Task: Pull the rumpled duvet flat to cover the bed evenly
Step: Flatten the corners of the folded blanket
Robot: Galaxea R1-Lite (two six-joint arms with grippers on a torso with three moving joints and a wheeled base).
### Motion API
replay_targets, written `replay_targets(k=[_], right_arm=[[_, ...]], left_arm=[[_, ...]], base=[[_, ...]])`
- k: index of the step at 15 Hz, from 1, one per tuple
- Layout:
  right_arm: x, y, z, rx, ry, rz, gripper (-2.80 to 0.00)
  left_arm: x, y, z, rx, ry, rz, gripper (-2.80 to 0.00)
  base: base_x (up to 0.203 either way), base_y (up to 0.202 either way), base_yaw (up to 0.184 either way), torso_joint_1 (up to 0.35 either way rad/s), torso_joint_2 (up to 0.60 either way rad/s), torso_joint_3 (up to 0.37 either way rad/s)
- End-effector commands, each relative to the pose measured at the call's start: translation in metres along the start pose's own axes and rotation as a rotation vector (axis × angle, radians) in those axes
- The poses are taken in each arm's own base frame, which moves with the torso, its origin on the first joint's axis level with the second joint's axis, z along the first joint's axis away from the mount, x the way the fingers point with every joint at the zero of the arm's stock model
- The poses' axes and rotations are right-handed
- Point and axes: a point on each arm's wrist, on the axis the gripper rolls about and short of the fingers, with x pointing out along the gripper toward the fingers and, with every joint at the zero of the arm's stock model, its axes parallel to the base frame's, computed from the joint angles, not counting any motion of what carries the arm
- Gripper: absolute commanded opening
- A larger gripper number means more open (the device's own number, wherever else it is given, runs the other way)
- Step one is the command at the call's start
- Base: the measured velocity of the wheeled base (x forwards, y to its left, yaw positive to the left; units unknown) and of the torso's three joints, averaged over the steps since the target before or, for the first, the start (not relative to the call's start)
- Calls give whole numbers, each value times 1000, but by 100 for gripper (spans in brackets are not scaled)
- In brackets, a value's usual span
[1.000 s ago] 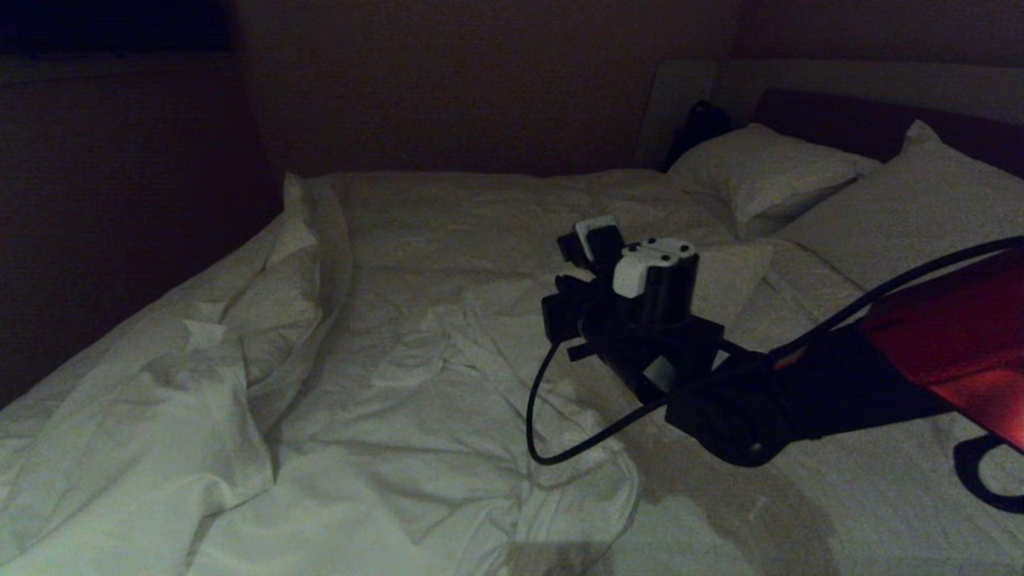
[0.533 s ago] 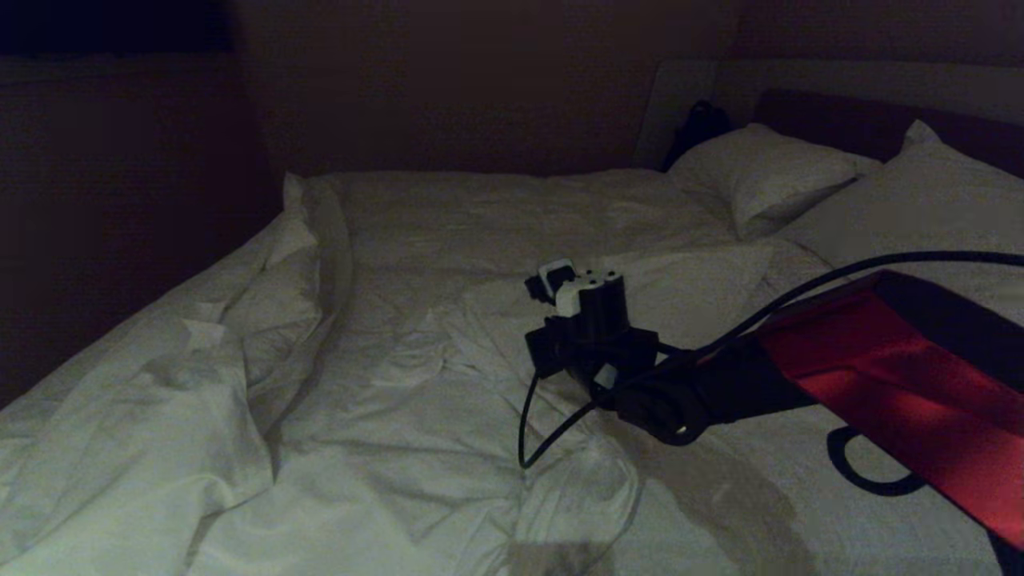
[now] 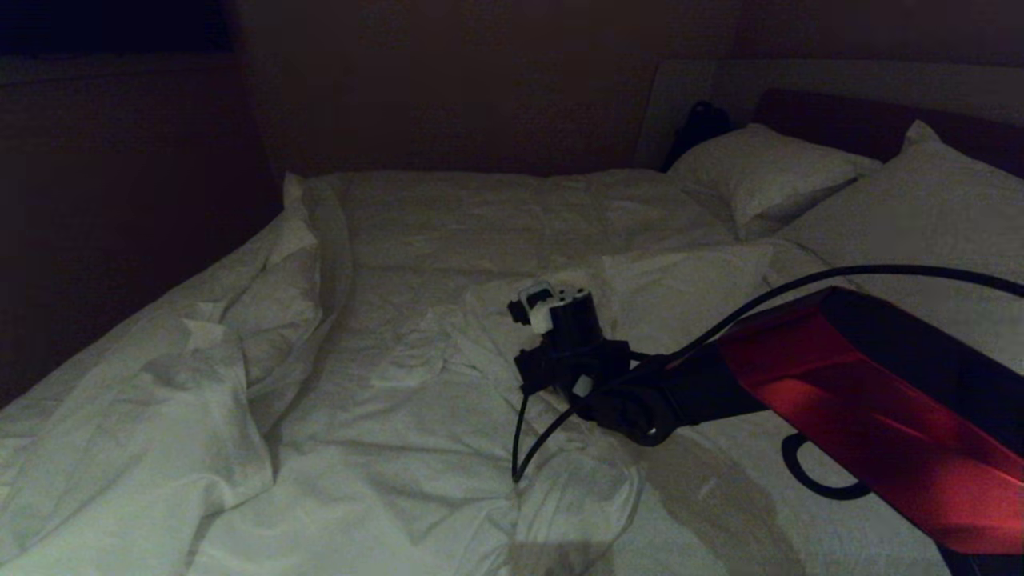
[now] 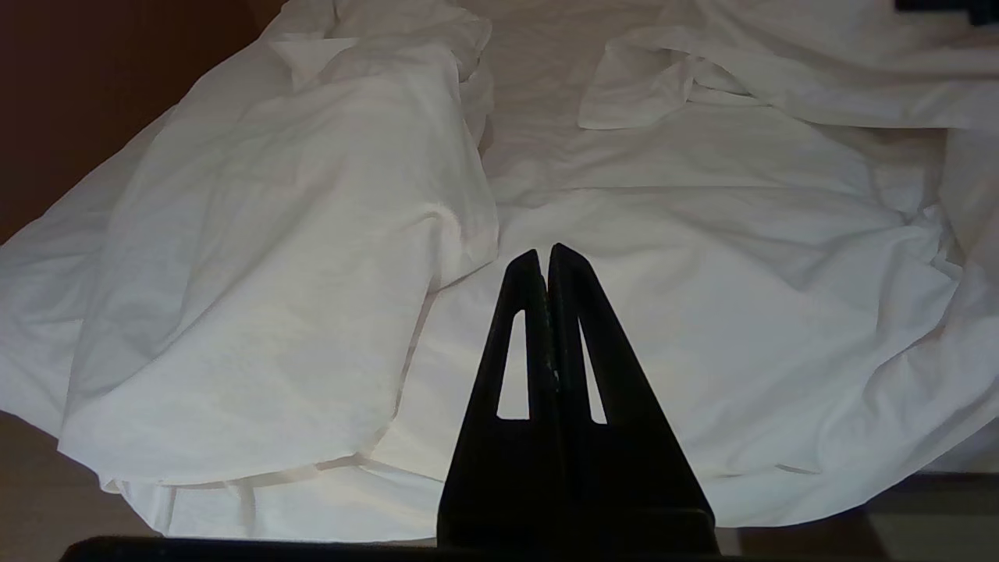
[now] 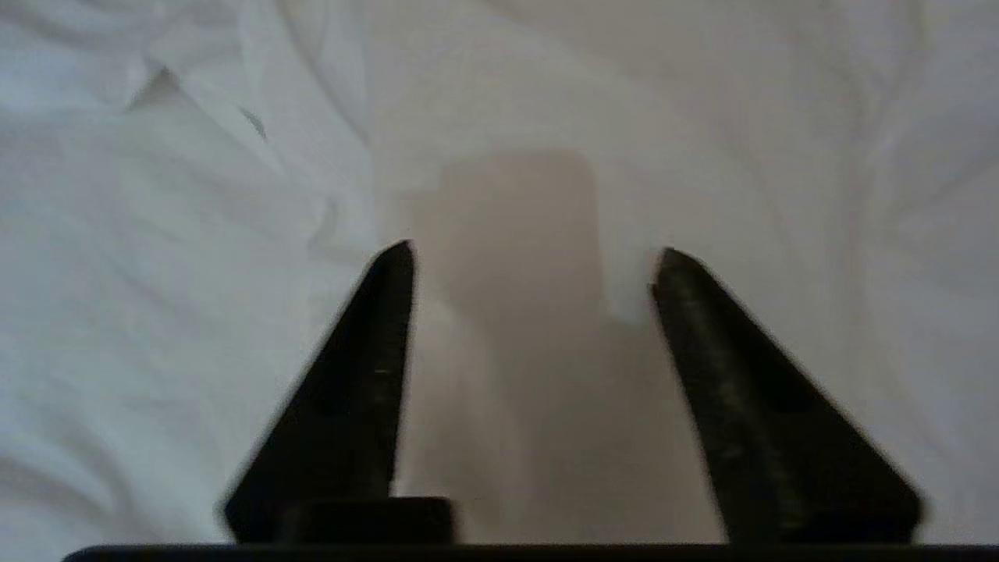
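Nearest me, the rumpled white puffy duvet (image 3: 240, 448) lies heaped toward seven o'clock on the wide white-bedded bed (image 3: 512, 200). The left gripper (image 4: 546, 257) hangs above its hem, fingers pressed together. At centre, the right gripper (image 5: 531, 265) points down at creased cloth, fingers spread, holding nothing. At two o'clock, two plump white pillows (image 3: 768, 176)

Bed (image 3: 704, 88): wide, white-dressed, dark padded headboard in a pale surround. On it: large white creased cloth duvet (image 3: 384, 416), bunched in a ridge along the left edge, folds heaped at the foot; two plump white rectangular pillows (image 3: 768, 176) side by side at the head, against the headboard.
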Motion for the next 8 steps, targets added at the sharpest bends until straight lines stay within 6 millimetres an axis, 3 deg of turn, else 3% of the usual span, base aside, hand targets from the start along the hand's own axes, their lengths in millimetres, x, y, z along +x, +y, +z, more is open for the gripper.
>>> replay_targets(k=[1,8], right_arm=[[7,6,-6,-21,35,5,0],[19,24,-16,-92,43,19,0]], left_arm=[[0,0,0,1,0,0,-280],[0,0,0,1,0,0,-280]], base=[[0,0,0,0,0,0],[0,0,0,0,0,0]])
